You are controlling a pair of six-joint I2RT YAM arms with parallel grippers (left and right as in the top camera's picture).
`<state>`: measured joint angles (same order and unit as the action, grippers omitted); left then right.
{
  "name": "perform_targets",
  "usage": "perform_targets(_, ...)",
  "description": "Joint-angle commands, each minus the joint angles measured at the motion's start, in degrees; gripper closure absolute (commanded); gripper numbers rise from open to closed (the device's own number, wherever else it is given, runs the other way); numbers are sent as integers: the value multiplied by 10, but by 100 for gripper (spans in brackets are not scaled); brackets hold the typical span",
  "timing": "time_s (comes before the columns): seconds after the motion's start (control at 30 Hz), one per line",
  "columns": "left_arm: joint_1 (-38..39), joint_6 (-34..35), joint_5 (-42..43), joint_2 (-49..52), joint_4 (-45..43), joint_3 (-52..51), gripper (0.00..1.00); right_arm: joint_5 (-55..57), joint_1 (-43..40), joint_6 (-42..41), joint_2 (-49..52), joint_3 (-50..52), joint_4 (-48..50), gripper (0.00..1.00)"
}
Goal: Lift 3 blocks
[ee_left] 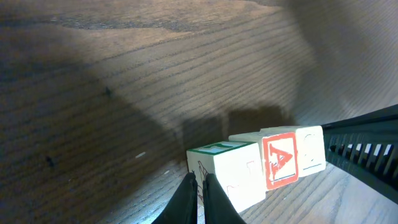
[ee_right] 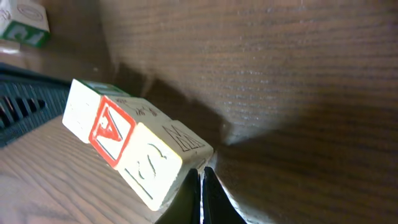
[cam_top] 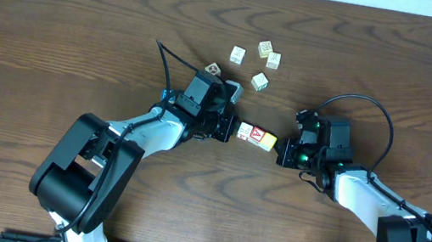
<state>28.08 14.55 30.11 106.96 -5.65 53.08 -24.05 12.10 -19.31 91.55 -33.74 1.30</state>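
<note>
Three small wooden blocks (cam_top: 256, 134) sit end to end in a single short row near the middle of the brown wooden tabletop (cam_top: 61, 12), squeezed between two robot arms. The middle one is the red block (cam_top: 257, 133) with a white letter A. The whitish block (cam_top: 245, 130) is on the left arm's side, and the pale yellow block (cam_top: 268, 141) is on the right arm's side.

The left fingers (cam_top: 232, 129) are closed together, their tips pressed against the whitish end. The right fingers (cam_top: 282, 151) are closed too, and push on the yellow end. In the wrist views the row seems to sit on the wood, with a shadow beside it.

Behind the row lie four loose cream cubes (cam_top: 260, 81) in a cluster. A fifth cube (cam_top: 212, 70) sits by the left arm.
</note>
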Motion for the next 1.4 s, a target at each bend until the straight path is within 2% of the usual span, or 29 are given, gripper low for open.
perform_targets(0.0,0,-8,8,6,0,14,93,-18,0,-17,3,1,11,98)
perform_targets(0.53,0,-5,10,6,7,14,93,-19,0,-16,3,1,28,96)
perform_targets(0.83,0,-3,10,6,7,14,93,20,0,-14,3,1,-20,97)
perform_targets(1.37,0,-3,10,6,18,14,93,15,1,-13,3,1,-13,96)
